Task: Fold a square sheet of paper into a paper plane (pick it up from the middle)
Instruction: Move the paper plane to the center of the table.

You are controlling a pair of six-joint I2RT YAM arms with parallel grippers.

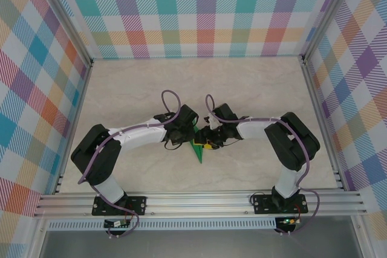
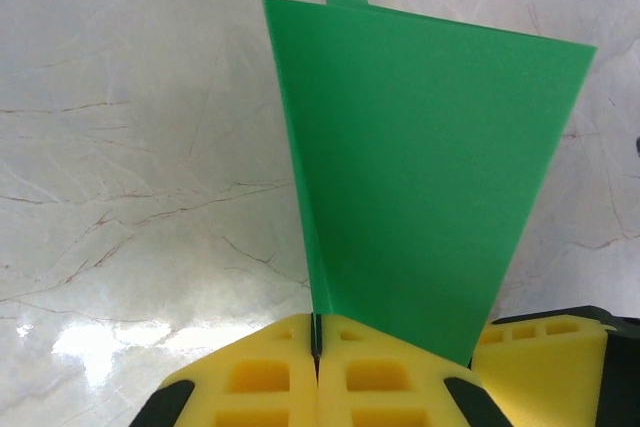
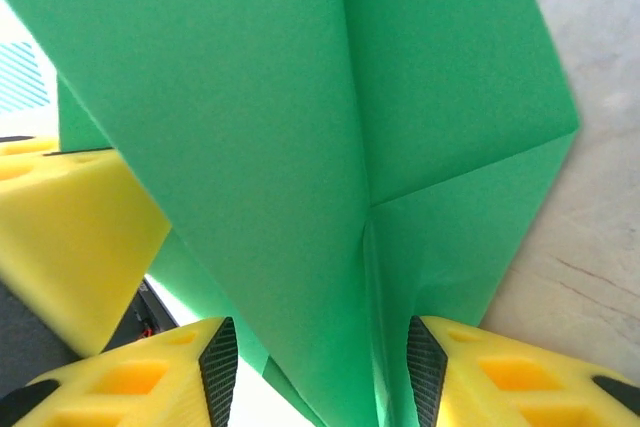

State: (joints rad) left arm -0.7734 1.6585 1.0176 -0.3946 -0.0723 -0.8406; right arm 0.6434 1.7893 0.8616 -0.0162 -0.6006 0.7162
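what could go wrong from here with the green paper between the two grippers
The left gripper pinches the thin folded green paper sheet only at one edge, so it may slip or flop.
The right gripper stands open astride it; closing could crumple the creases.
The grippers sit very close, so they might bump.

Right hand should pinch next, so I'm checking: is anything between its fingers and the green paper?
Nothing visible: the green paper passes between the spread fingers of the right hand, while the left hand is shut on it.
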